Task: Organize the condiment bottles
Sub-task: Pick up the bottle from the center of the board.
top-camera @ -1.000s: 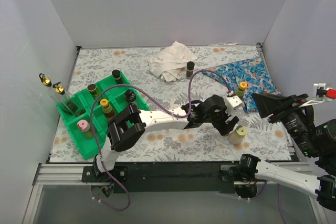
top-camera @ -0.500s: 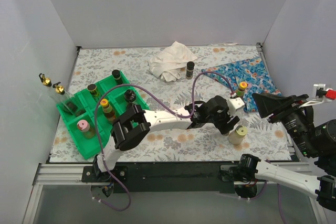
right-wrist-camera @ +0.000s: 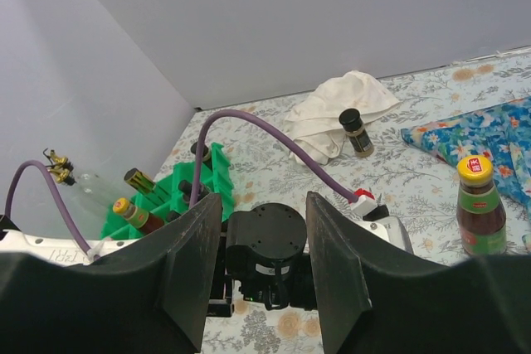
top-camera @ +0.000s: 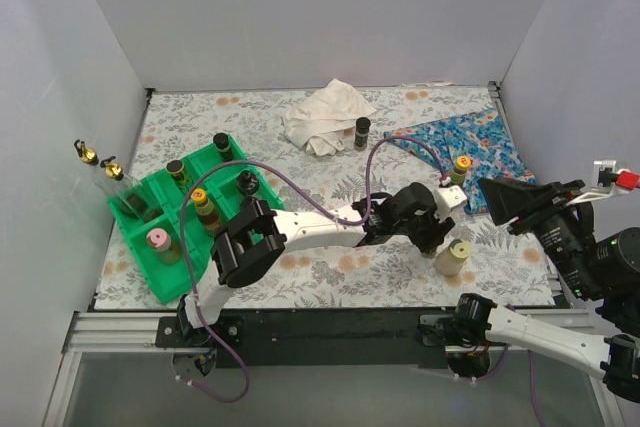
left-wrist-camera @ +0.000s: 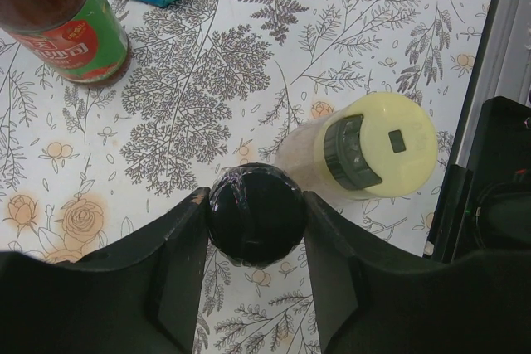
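Gripping a black-capped bottle (left-wrist-camera: pixel 255 215) with the left tool (left-wrist-camera: pixel 255 205); right tool (right-wrist-camera: pixel 265 205) apart, empty. Counting seven bottles (top-camera: pixel 157 240) in the green tray (top-camera: pixel 175 282), four left on the bench (top-camera: pixel 250 112).

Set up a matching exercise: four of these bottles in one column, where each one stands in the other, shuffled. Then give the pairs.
1. pink-capped jar
2. black-capped bottle
3. yellow-capped sauce bottle
4. small dark jar

A. beside the white cloth
B. in the green tray
C. between the jaws of the left gripper
D. beside the blue cloth

Pairs: 1-B, 2-C, 3-D, 4-A
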Available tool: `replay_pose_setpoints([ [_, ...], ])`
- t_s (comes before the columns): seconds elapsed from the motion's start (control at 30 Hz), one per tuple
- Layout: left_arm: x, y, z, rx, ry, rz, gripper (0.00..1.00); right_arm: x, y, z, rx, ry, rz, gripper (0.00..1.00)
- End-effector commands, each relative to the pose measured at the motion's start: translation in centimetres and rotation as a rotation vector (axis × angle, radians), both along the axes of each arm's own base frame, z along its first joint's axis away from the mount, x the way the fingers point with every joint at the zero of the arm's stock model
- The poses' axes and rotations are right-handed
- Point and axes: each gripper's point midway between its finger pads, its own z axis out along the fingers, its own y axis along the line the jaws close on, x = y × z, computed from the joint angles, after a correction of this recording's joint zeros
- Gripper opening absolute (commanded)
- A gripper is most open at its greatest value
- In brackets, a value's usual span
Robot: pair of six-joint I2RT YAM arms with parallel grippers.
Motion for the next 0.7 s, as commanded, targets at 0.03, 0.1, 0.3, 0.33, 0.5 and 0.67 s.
replay_pose_setpoints([
  [0.03,0.3,1.1,5.3,-0.077,-0.028,0.064,0.0,0.1,-0.2,0.6,0.043,-0.017,-0.008,0.53],
  [0.1,1.1,1.8,6.4,-0.087,-0.043,0.131,0.0,0.0,0.0,0.5,0.041,-0.017,0.0,0.54],
  [0.3,4.3,5.4,10.0,-0.114,-0.113,0.378,0.0,-0.1,0.4,0.3,0.047,-0.01,0.013,0.54],
  [0.33,4.9,6.0,10.4,-0.116,-0.121,0.412,0.0,0.0,0.4,0.3,0.046,-0.01,0.015,0.54],
  [0.5,8.7,10.2,13.4,-0.112,-0.136,0.614,0.0,0.0,0.5,-0.1,0.035,-0.009,0.014,0.54],
  [0.67,12.4,15.7,17.0,-0.138,-0.164,0.824,0.0,-0.2,0.3,-0.2,0.043,-0.012,0.024,0.54],
])
